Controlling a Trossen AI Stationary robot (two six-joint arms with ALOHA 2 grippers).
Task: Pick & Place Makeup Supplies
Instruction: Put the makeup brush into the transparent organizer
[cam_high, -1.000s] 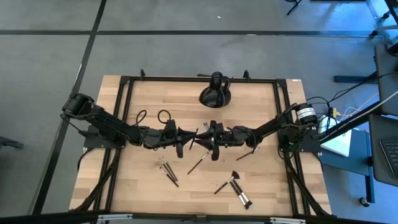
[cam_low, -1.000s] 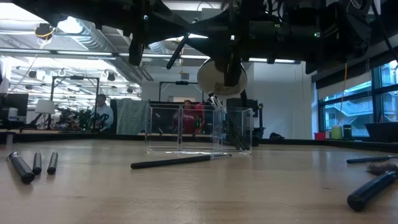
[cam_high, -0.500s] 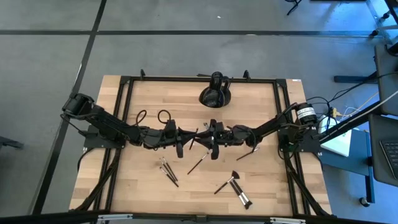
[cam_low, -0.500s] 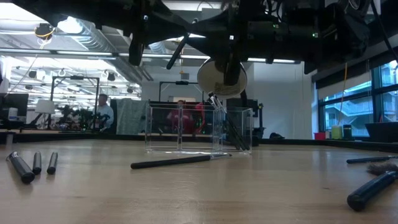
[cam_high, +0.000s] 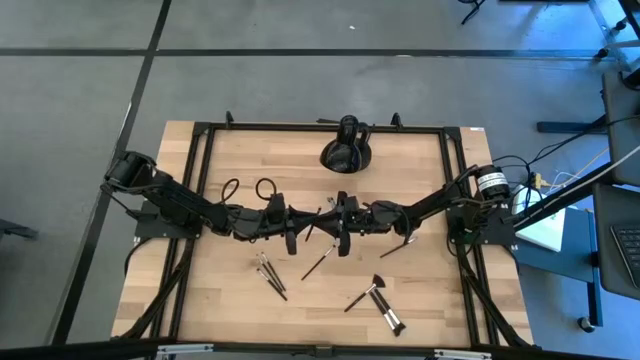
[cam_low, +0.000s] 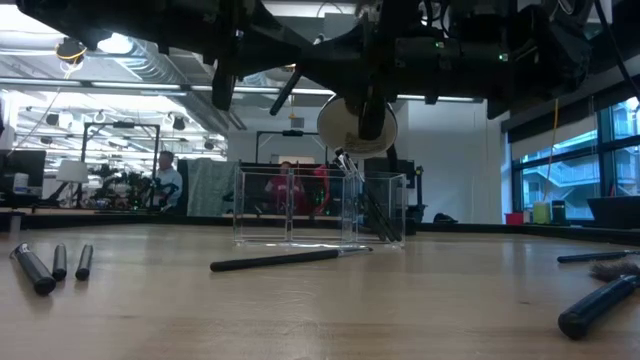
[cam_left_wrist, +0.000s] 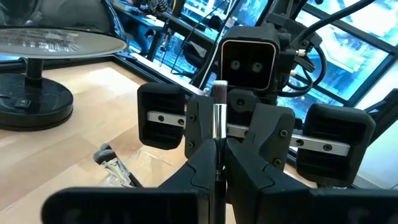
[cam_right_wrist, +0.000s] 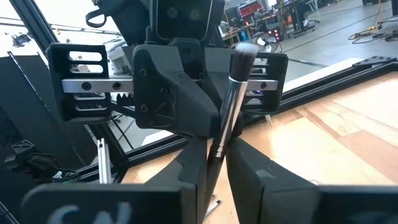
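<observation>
Makeup brush (cam_right_wrist: 231, 106) is passing between arms above mid-bench: left gripper (cam_high: 300, 222) fingers are pinching it, right gripper (cam_high: 322, 222) fingers are narrowing onto it. Next, probably, left releasing.

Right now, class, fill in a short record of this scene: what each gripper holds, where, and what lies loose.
Left gripper: fingers shut on thin dark-handled makeup brush with silver ferrule, above mid-table
Right gripper: facing it, fingers narrowing onto the same brush
Brush pose: roughly upright, bristles up
Loose brushes: several lying on the light wooden table
</observation>
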